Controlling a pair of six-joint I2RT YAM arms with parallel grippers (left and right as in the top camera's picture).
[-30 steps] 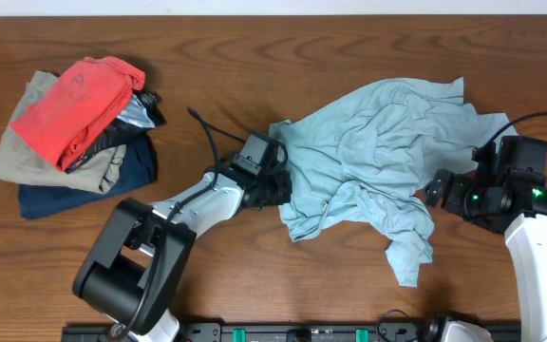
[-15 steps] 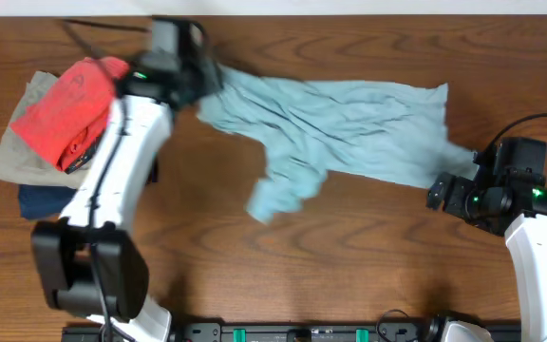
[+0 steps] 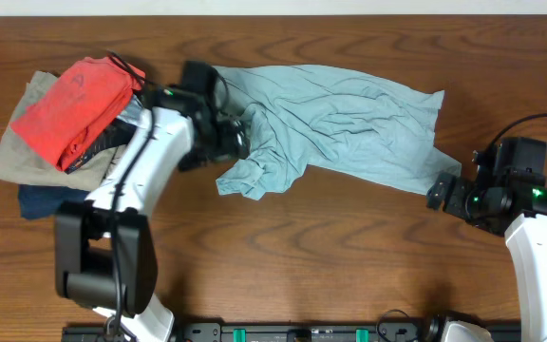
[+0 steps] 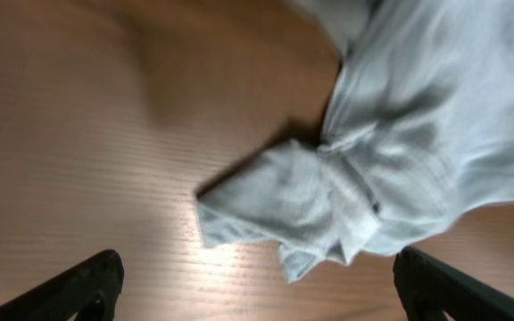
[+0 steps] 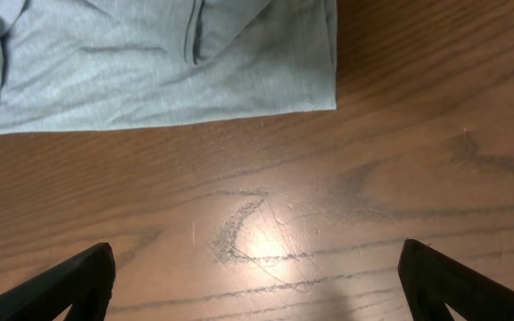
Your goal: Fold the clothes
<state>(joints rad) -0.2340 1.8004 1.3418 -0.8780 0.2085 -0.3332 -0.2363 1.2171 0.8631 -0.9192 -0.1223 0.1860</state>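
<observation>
The left arm [image 3: 136, 179] reaches far away from its base and bends to the right at the wrist. The left tool [image 3: 231, 141] has its fingers [image 4: 87, 281] spread wide. The right arm [image 3: 539, 249] is drawn in short; the right tool [image 3: 442, 193] points left, fingers [image 5: 78, 272] also wide apart.

Clothes [image 3: 349, 123] central, folded pile [image 3: 65, 128] left, left arm [image 3: 150, 166] between them, right arm [image 3: 539, 237] far right

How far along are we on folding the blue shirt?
Done: the light-blue shirt lies stretched across the table, wrinkled, its left end bunched. In hand: nothing; the left gripper hangs, jaws open, over that bunch, the right gripper open beside the shirt's right corner. Left: every fold.
</observation>
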